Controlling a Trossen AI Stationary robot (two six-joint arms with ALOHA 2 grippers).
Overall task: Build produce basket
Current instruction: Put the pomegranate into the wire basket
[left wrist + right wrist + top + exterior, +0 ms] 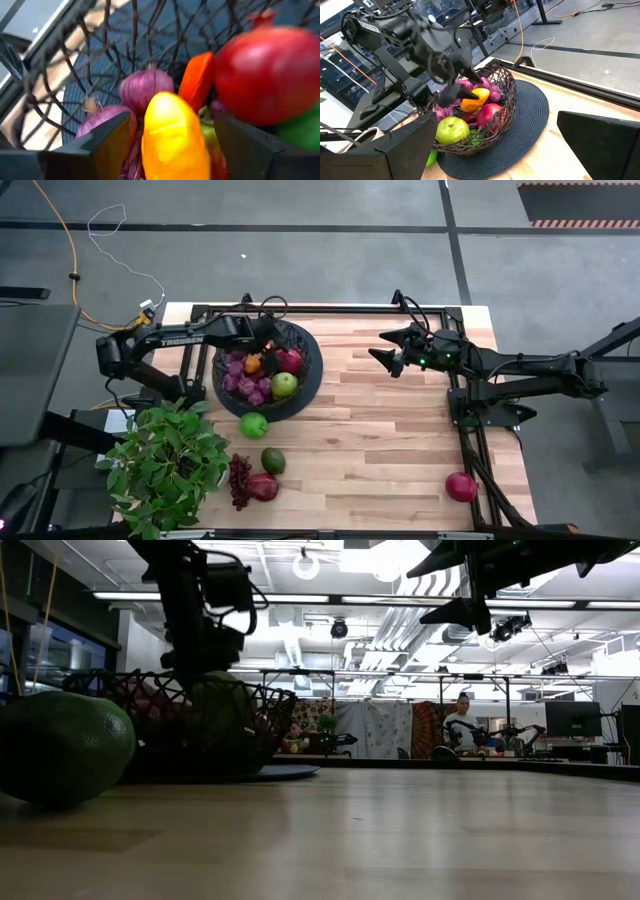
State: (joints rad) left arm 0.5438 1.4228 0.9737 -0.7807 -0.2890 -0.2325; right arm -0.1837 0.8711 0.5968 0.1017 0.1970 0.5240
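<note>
Pale wood planks make up the table (380,430), with grey floor all round. At about ten o'clock on it sits the basket (305,375), a shallow black wire bowl on a dark round mat (530,120), already holding purple onions (240,380), a red pomegranate (290,360) and a green apple (284,384). The left gripper (172,137) hangs inside it, fingers parted either side of a yellow-orange pepper (172,135); whether they press it I cannot tell. The right gripper (385,355) hovers released near one o'clock. A second green apple (253,424), an avocado (273,460), dark grapes (240,480) and another pomegranate (461,486) lie toward eight o'clock, beside a potted plant (165,465). The middle boards lie bare.
</note>
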